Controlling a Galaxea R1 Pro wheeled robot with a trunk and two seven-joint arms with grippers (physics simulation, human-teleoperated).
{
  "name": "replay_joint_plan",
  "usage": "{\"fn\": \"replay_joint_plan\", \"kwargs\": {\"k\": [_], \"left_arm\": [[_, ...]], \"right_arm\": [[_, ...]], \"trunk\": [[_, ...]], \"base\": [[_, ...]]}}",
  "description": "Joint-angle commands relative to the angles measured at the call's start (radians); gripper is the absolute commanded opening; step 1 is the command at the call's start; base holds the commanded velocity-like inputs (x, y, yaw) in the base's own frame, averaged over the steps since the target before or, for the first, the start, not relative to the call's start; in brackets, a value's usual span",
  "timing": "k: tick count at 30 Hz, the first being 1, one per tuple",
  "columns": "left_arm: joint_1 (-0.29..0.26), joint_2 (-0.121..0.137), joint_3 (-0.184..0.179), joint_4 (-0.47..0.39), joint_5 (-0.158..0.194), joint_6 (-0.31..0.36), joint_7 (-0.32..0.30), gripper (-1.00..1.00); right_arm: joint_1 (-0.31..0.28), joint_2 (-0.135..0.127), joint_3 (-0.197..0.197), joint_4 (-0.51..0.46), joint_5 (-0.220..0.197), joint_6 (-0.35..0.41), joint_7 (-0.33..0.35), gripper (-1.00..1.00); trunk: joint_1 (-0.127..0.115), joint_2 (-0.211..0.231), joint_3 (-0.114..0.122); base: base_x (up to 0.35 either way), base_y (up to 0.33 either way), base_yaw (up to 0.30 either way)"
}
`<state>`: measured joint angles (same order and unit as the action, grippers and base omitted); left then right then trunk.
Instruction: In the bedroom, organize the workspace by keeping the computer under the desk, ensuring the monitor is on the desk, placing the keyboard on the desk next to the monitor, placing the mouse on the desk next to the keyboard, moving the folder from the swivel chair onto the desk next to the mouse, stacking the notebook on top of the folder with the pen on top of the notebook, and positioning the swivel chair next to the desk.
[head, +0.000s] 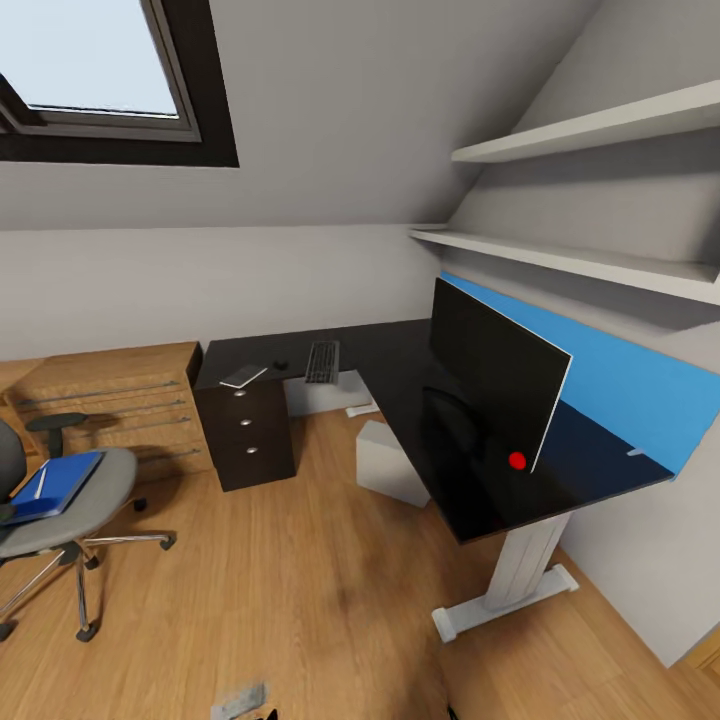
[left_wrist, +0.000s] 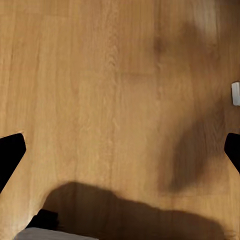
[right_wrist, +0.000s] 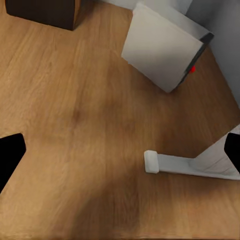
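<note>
Head view — monitor (head: 497, 385) and keyboard (head: 322, 362) on worktop (head: 400, 370); folder (head: 55, 483) on swivel chair (head: 62, 512), far left. My end effectors (left_wrist: 120, 150) (right_wrist: 120, 155) — both spread wide, empty.

No text, label, brand, number or sign can be read anywhere. The monitor (head: 497, 385) on the table (head: 400, 370) is blank black; the keyboard (head: 322, 362), left of the monitor, shows keys too small to read.
</note>
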<state>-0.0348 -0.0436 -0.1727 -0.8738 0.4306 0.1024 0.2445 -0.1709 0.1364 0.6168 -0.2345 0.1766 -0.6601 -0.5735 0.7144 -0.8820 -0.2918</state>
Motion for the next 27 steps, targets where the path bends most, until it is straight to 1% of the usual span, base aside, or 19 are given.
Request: {"fn": "replay_joint_plan", "kwargs": {"k": [1, 2, 3, 4, 5, 7, 10, 12, 18, 22, 27], "left_arm": [[0.000, 0.006, -0.003, 0.028, 0.008, 0.001, 0.007, 1.00], [0.000, 0.015, -0.002, 0.078, 0.008, -0.009, 0.007, 1.00], [0.000, 0.017, -0.002, 0.096, 0.008, -0.017, 0.007, 1.00], [0.000, 0.021, -0.001, 0.128, 0.008, -0.039, 0.006, 1.00], [0.000, 0.022, 0.000, 0.144, 0.008, -0.054, 0.006, 1.00], [0.000, 0.026, 0.002, 0.199, 0.008, -0.117, 0.003, 1.00], [0.000, 0.027, 0.003, 0.242, 0.008, -0.162, 0.001, 1.00], [0.000, 0.029, 0.004, 0.260, 0.008, -0.178, 0.000, 1.00], [0.000, 0.036, 0.004, 0.283, 0.009, -0.193, 0.001, 1.00], [0.000, 0.036, 0.000, 0.286, 0.008, -0.194, 0.001, 1.00], [0.000, 0.036, -0.004, 0.315, 0.007, -0.197, 0.001, 1.00]], "right_arm": [[-0.001, -0.003, 0.000, 0.010, 0.011, -0.002, 0.007, 1.00], [-0.001, -0.010, 0.000, 0.017, 0.010, -0.005, 0.032, 1.00], [-0.001, -0.011, 0.000, 0.018, 0.010, -0.006, 0.038, 1.00], [-0.001, -0.014, 0.000, 0.020, 0.010, -0.007, 0.046, 1.00], [-0.001, -0.015, 0.000, 0.021, 0.009, -0.007, 0.049, 1.00], [-0.001, -0.018, 0.000, 0.023, 0.009, -0.008, 0.057, 1.00], [-0.001, -0.019, 0.000, 0.024, 0.009, -0.009, 0.060, 1.00], [-0.001, -0.018, -0.001, 0.023, 0.009, -0.009, 0.061, 1.00], [-0.001, -0.016, -0.001, 0.024, 0.007, -0.009, 0.062, 1.00], [-0.001, -0.014, -0.004, 0.023, 0.006, -0.009, 0.061, 1.00], [-0.001, -0.015, -0.028, 0.022, -0.012, -0.010, 0.061, 1.00]], "trunk": [[0.000, -0.001, -0.001], [0.000, -0.001, -0.001], [0.000, -0.001, -0.001], [0.000, -0.001, -0.001], [0.000, -0.001, -0.001], [0.000, -0.001, -0.001], [0.000, -0.001, -0.001], [0.000, -0.001, -0.001], [0.000, -0.001, -0.001], [0.000, -0.001, -0.001], [0.000, -0.001, -0.004]], "base": [[0.000, 0.000, 0.000], [0.000, 0.000, 0.000], [0.000, 0.000, 0.000], [0.000, 0.000, 0.000], [0.000, 0.000, 0.000], [0.000, 0.000, 0.000], [0.000, 0.000, 0.000], [0.000, 0.000, 0.000], [0.000, 0.000, 0.060], [0.000, 0.000, 0.208], [0.000, 0.000, 0.248]]}}
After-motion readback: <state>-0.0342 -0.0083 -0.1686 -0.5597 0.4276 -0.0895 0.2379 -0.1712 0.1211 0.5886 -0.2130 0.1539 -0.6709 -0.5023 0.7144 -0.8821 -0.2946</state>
